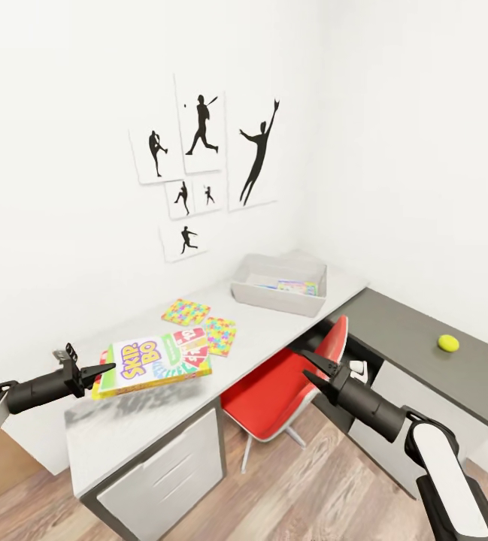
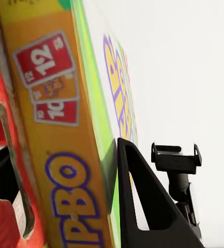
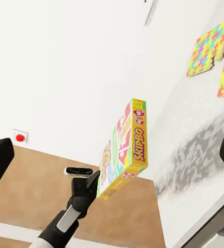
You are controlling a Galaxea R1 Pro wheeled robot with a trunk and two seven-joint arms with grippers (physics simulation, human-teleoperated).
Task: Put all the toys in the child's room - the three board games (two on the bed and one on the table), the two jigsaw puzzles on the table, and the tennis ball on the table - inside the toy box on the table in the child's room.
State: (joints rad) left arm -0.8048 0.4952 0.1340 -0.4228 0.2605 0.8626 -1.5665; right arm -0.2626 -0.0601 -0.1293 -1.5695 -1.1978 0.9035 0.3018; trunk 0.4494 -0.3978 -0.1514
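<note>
SKIP-BO board game (image 1: 156, 362) is pinched by its near edge in my left gripper (image 1: 101, 372), fingers closed on the box; in the left wrist view one black finger (image 2: 143, 201) lies flat against the printed lid. I see the box held roughly level above the pale grey table (image 1: 146, 421), casting a shadow on the top, its long axis running from my gripper out towards the red chair (image 1: 289, 387), the far end tipped slightly down. My right gripper (image 1: 315, 368) hangs over the chair with its fingers parted and nothing between them. Just beyond the held box, two jigsaw puzzles (image 1: 186, 311) lie flat on the table, side by side. Further along, near the corner, sits the toy box (image 1: 277, 297), light grey, with something colourful already inside; I cannot tell what it is. On the dark grey section to the right, the tennis ball (image 1: 447, 343) rests alone, well apart from everything else. Black sports silhouettes (image 1: 202, 161) hang on the wall above.
</note>
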